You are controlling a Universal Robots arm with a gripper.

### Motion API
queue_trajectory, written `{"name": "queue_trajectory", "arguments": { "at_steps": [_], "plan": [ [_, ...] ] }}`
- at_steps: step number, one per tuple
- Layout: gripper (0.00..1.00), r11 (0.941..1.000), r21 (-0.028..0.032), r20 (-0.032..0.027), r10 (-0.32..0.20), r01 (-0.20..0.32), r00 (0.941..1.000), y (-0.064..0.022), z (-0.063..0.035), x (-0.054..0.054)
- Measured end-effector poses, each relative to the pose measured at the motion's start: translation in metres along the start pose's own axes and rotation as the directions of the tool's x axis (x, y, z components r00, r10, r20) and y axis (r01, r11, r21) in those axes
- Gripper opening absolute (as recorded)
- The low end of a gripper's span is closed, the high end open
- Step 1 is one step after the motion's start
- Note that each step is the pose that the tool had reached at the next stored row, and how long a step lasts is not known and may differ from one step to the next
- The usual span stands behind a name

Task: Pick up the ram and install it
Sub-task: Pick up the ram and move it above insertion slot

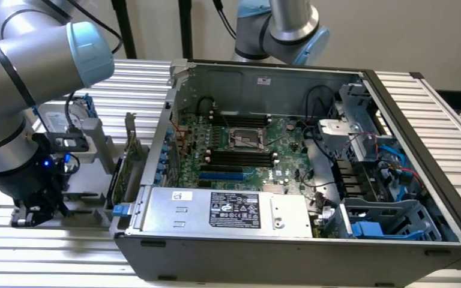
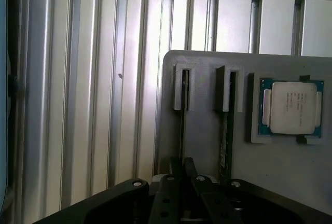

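Pinching the ram (image 2: 182, 130) edge-on with the gripper (image 2: 183, 168) — fingers drawn close on the thin stick, which is running straight out from between the fingertips. Gripping it while seated on edge in one slot of the grey holder (image 2: 202, 105) beneath the tool. Passing a second stick (image 2: 224, 146) in the neighbouring slot, just beside the fingertips, and a processor (image 2: 292, 107) lying flat in a recess farther out on that same side. Hanging low over the slatted metal table (image 2: 104, 105) — working outside the open computer case (image 1: 295, 252), with its motherboard (image 1: 239, 144) well apart from the tool, beyond the case wall.
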State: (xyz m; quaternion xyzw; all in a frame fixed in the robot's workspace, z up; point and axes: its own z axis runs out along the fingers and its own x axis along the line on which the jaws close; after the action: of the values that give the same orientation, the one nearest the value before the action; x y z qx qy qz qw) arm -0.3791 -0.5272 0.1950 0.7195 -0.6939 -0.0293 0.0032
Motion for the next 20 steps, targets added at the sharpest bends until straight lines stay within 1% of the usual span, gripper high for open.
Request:
{"name": "queue_trajectory", "arguments": {
  "at_steps": [5, 7, 9, 12, 20],
  "plan": [
    [0.14, 1.0000, 0.0001, -0.0001, 0.003, -0.003, 1.0000, 0.0000, -0.0007, 0.000],
    [0.14, 1.0000, 0.0002, 0.0000, 0.003, -0.003, 1.0000, 0.0002, -0.0030, 0.000],
    [0.14, 1.0000, 0.0000, -0.0001, 0.003, -0.003, 1.0000, 0.0004, -0.0074, 0.000],
    [0.14, 1.0000, -0.0005, 0.0000, 0.003, -0.003, 1.0000, 0.0009, -0.0178, -0.001],
    [0.14, 1.0000, -0.0021, 0.0001, 0.003, -0.003, 1.0000, 0.0022, -0.0540, -0.002]
  ]
}}
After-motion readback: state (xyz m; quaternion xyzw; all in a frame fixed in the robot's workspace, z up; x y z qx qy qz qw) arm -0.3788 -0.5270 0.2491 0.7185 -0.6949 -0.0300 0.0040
